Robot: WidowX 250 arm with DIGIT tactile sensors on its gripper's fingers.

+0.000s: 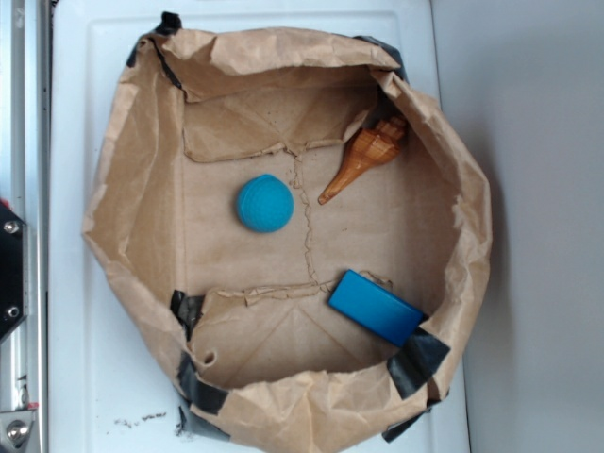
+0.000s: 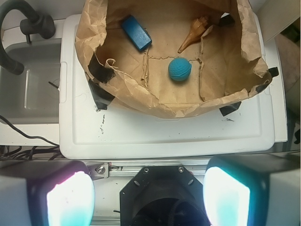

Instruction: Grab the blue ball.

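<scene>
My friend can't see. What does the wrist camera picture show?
A blue ball sits in the middle of a brown paper bag tray, with a blue block and a brown seashell behind it. The open gripper is well back, outside the tray.

One ball [image 1: 264,203], turquoise-blue, lies on the floor of one brown paper bag [image 1: 132,236] with its sides rolled down. One flat blue block [image 1: 376,307] and one orange-brown spiral shell [image 1: 366,156] share that floor, making three loose things in the bag. The bag sits on one white board [image 2: 164,136]. Black tape patches [image 1: 417,363] hold the paper; at least five show, some partly hidden by folds
</scene>
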